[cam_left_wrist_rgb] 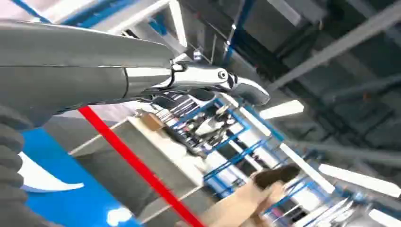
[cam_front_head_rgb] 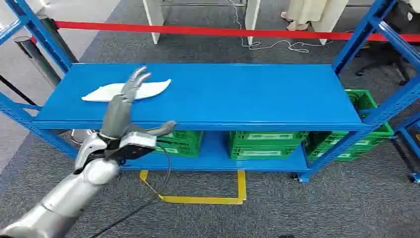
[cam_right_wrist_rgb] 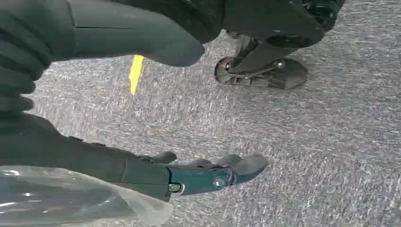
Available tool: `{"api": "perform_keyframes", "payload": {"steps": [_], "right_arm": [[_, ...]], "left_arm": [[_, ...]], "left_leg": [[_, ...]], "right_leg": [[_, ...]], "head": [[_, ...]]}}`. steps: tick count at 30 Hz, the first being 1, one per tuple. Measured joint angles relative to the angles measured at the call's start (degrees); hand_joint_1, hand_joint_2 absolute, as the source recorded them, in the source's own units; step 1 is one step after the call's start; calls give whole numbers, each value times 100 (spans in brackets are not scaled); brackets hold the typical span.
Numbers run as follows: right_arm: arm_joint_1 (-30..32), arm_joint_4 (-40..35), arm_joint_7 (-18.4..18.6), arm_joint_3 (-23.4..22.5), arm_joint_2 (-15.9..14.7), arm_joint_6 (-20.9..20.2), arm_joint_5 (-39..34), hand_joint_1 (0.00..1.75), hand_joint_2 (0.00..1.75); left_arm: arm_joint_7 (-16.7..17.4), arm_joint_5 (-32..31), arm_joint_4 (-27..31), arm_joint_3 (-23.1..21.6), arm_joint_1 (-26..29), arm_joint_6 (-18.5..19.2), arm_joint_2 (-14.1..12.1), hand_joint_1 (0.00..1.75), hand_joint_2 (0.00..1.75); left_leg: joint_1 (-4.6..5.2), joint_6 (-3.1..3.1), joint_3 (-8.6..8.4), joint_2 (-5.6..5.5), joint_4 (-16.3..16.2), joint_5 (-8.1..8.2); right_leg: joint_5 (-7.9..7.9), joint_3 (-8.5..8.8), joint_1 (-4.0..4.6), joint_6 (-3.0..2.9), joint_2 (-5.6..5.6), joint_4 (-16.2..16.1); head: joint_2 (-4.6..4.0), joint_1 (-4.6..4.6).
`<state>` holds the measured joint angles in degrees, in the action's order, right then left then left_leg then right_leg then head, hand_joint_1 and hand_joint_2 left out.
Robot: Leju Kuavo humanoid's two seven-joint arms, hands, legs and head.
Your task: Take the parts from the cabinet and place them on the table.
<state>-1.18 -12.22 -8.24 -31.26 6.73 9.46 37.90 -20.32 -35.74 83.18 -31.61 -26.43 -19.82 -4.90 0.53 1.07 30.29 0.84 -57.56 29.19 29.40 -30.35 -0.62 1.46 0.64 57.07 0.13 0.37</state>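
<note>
Head view first: the left hand (cam_front_head_rgb: 130,101) is raised over the front-left part of the blue shelf top (cam_front_head_rgb: 237,94), fingers spread and holding nothing, and behind its fingers lies a flat white part (cam_front_head_rgb: 126,91) — resting on that blue surface, near the left end. The fingers overlap the part from this angle, but whether they touch it I cannot tell. Left wrist view shows an extended finger (cam_left_wrist_rgb: 208,80) in open air, with a sliver of the white part visible by the blue surface.

Down on the lower shelf sit green crates (cam_front_head_rgb: 267,144), well apart from the hand. A red barrier tape (cam_front_head_rgb: 223,31) runs behind the rack.

Right wrist view: the right hand (cam_right_wrist_rgb: 142,161) hangs over grey carpet, and something clear and plastic-looking (cam_right_wrist_rgb: 71,198) sits against its outer side, away from the palm.

My read: this is either a reach for the white part or a just-finished set-down; the frames do not settle which. If it is a reach, the next move calls for lowering the palm flat and closing around a thin, low-lying piece.
</note>
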Motion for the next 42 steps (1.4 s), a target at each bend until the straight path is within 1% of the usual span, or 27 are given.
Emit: {"api": "perform_keyframes", "payload": {"steps": [8, 9, 10, 11, 12, 15, 17, 26, 28, 32, 34, 36, 38, 40, 42], "right_arm": [[-24, 4, 26, 11, -2, -125, 280, 0, 175], [-23, 6, 24, 13, -4, -157, 310, 0, 0], [-24, 7, 20, 13, -4, -190, 339, 0, 0], [-26, 7, -13, 13, -4, -242, 358, 0, 0], [-25, 7, -61, 13, -4, -308, 369, 0, 175], [-24, 9, -298, 4, -13, -606, 360, 0, 175], [-24, 11, -448, -11, -22, -886, 334, 0, 175], [-15, 52, -1160, -74, -63, -2327, 243, 0, 175], [-15, 57, -1217, -107, -66, -2500, 236, 0, 175], [-15, 70, -1235, -149, -70, -2546, 234, 0, 175], [-15, 72, -1209, -153, -77, -2500, 271, 0, 175], [-13, 72, -1121, -151, -77, -2288, 402, 0, 175], [-14, 72, -1062, -149, -77, -2146, 465, 0, 175], [-13, 74, -1138, -149, -76, -2009, 498, 0, 175], [-13, 79, -1261, -149, -74, -1880, 540, 0, 175]], "left_arm": [[509, -791, -1154, -411, -810, 492, -131, 0, 175], [585, -936, -1301, -463, -893, 533, -161, 0, 175], [645, -1038, -1375, -500, -974, 559, -186, 0, 0], [737, -1191, -1514, -538, -1049, 590, -223, 0, 0], [796, -1316, -1611, -559, -1118, 610, -267, 0, 0], [964, -1674, -1906, -634, -1300, 680, -389, 0, 0], [998, -1861, -2082, -682, -1394, 712, -409, 0, 0], [1178, -2561, -2880, -865, -1851, 741, -398, 0, 0], [1198, -2673, -2994, -892, -1909, 714, -393, 0, 0], [1222, -2721, -3149, -955, -1971, 697, -387, 0, 0], [1230, -2764, -3197, -966, -1981, 636, -380, 0, 0], [1276, -2867, -3274, -981, -2010, 535, -365, 0, 0], [1338, -2939, -3422, -999, -2068, 518, -341, 0, 0], [1414, -2946, -3566, -994, -2115, 531, -328, 0, 0], [1484, -2946, -3717, -988, -2147, 635, -321, 0, 0]], "left_leg": [[-1, -1, 1, 0, 0, -1], [-1, -1, 1, 0, 0, -1], [-1, -1, 1, 0, 0, -1], [-1, -1, 1, 0, 0, -1], [-1, -1, 1, 0, 0, -1], [-1, -1, 2, 1, 0, -1], [-1, -1, 2, 0, 0, -1], [-1, -2, 2, 1, 0, -1], [-1, -2, 2, 1, 0, -1], [-1, -2, 2, 1, 0, -1], [-1, -2, 2, 1, 0, -1], [-1, -2, 2, 1, 0, -1], [-1, -2, 2, 1, 0, -1], [-1, -2, 2, 1, 0, -2], [3, -2, 2, 1, -8, -1]], "right_leg": [[-1, -1, 0, 0, 3, 5], [-1, -1, 0, 0, 2, 5], [-1, -1, 0, 0, 2, 5], [-1, -1, 0, 0, 3, 5], [-1, -2, 1, 0, 5, 5], [-1, -3, 1, 0, 2, 5], [-1, -3, 1, 0, 0, 5], [-1, -4, 1, 0, 3, 6], [-2, -3, 1, 0, 3, 6], [-2, -4, 1, 0, 3, 6], [-2, -4, 1, 0, 3, 6], [-2, -4, 1, 0, 3, 6], [-2, -4, 1, 0, 3, 6], [-2, -4, 1, 0, 5, 7], [-6, -4, -3, 1, 4, 5]], "head": [[0, 0], [0, 0], [0, 0], [0, 0], [0, -2], [0, -2], [0, 0], [0, 0], [0, 0], [0, 0], [0, 0], [0, 0], [0, 0], [0, 0], [0, -2]]}}
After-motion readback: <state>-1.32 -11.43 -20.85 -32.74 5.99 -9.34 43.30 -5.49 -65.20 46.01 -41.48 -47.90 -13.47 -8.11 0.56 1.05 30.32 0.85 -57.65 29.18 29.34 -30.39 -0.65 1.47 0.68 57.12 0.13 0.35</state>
